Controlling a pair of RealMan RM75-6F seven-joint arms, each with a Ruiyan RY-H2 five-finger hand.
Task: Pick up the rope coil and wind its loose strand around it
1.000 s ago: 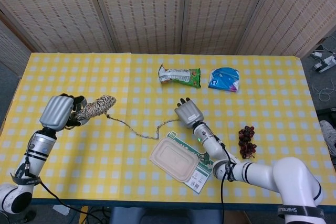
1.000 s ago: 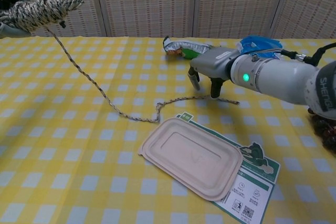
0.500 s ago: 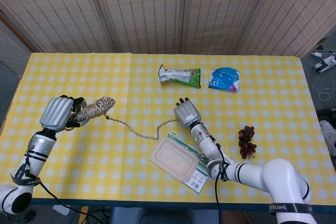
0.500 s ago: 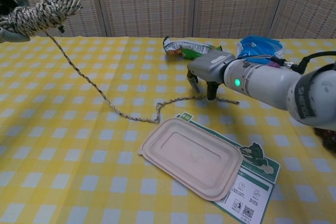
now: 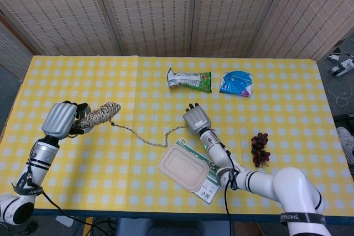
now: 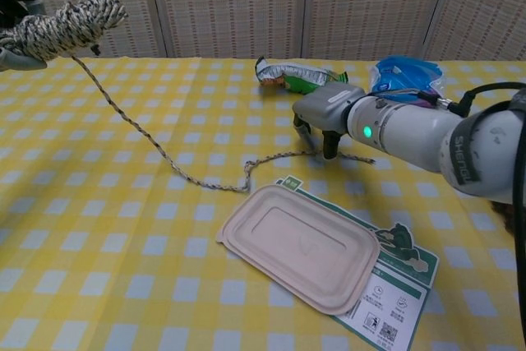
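Observation:
The rope coil (image 5: 102, 114), a black-and-white speckled bundle, is held off the table by my left hand (image 5: 62, 119) at the left side. In the chest view the coil (image 6: 67, 21) shows at the top left, with the left hand (image 6: 11, 16) partly cut by the frame edge. Its loose strand (image 5: 145, 140) trails down from the coil and lies across the checkered cloth to the right. The strand (image 6: 161, 158) ends just past my right hand (image 6: 325, 113). The right hand (image 5: 196, 119) stands over the strand's far end with its fingers (image 6: 329, 146) pointing down, apart and holding nothing.
A beige lidded tray (image 5: 185, 168) lies on a green-and-white card (image 5: 214, 178) just in front of the right hand. A snack bag (image 5: 189, 80) and a blue packet (image 5: 236, 84) lie at the back. Dark grapes (image 5: 260, 148) sit at the right.
The right hand has shifted slightly left over the strand's end. The left hand and coil have barely moved.

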